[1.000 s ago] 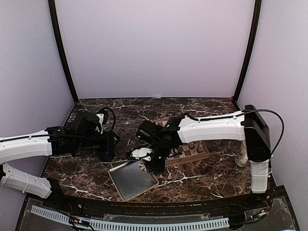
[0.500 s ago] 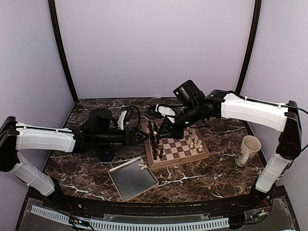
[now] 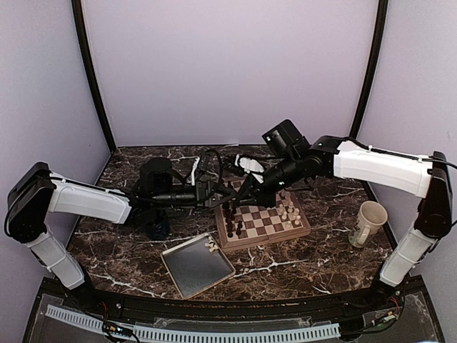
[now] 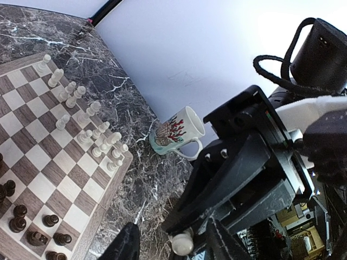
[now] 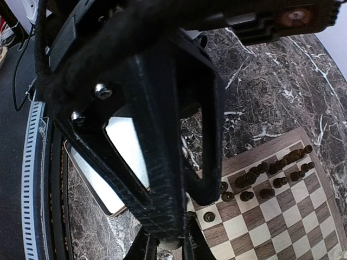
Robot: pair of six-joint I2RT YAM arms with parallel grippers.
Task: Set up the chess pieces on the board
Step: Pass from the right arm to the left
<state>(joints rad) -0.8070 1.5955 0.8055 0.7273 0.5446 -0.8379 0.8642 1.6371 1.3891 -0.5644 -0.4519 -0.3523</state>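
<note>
Far left of the desk [image 3: 121, 250]: my left arm reaches in toward the middle. Grey metal tray [image 3: 187, 273] lies near the front, just left of the board [image 3: 265, 236]. A small cluster of cream pieces [image 3: 211, 245] sits in the tray's far right corner, count not readable. Left pincer [image 3: 220, 195]: wide; in its wrist view both fingers [image 4: 128, 244] stand apart with a gap on either side of what lies between them. Between them is a single cream chess piece [image 4: 182, 244], pinched at the tip of my right pincer [image 3: 244, 193], which is narrow and holding it; the right wrist view shows the same cream piece between its own fingertips. In the top view the two pincers meet above the far left corner of the board. I cannot tell whether my left fingers touch the piece. On the board, dark pieces [image 3: 229, 214] crowd the left side. The cream chess pieces [image 3: 289, 212] stand in two rows along the right side, upright, with the middle squares bare. Right of the board, well apart from it, a patterned mug [image 3: 368, 223] stands upright on the desk.
</note>
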